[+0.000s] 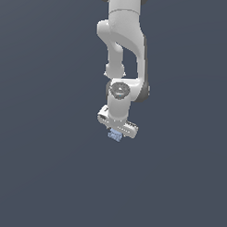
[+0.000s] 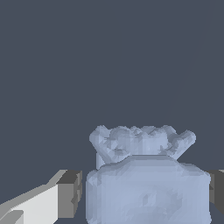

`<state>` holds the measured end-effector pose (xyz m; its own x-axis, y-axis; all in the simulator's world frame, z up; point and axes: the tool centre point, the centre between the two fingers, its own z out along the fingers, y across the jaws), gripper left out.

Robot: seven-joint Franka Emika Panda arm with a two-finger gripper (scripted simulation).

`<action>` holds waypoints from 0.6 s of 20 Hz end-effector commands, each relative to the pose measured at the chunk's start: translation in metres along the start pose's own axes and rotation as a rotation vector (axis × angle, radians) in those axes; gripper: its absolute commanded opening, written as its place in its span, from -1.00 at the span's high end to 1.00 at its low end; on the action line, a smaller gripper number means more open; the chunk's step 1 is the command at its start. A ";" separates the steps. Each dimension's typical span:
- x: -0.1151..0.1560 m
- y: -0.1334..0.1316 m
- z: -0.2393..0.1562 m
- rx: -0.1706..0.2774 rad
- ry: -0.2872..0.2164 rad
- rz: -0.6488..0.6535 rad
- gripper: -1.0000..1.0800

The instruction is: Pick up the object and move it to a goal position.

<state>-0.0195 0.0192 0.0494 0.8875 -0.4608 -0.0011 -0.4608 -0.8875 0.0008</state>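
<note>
The object (image 1: 115,136) is a small pale blue bumpy lump that shows just under the white gripper (image 1: 116,132) in the exterior view. In the wrist view the object (image 2: 146,175) nearly fills the space between the two grey fingertips (image 2: 70,194), one on each side, with a small gap at the left one. The gripper (image 2: 146,194) is open around the object. The lower part of the object is cut off by the edge of the wrist view. No goal marker shows in either view.
The white arm (image 1: 122,51) hangs down from the top of the exterior view. All around is a plain dark grey-blue surface (image 1: 39,177) with no other objects in view.
</note>
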 end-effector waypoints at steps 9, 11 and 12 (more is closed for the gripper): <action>0.001 -0.001 0.009 0.001 0.001 0.000 1.00; 0.001 -0.001 0.009 0.001 0.001 0.000 1.00; 0.001 -0.001 0.009 0.001 0.001 0.000 1.00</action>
<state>-0.0180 0.0201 0.0415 0.8877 -0.4605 0.0007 -0.4605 -0.8877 -0.0008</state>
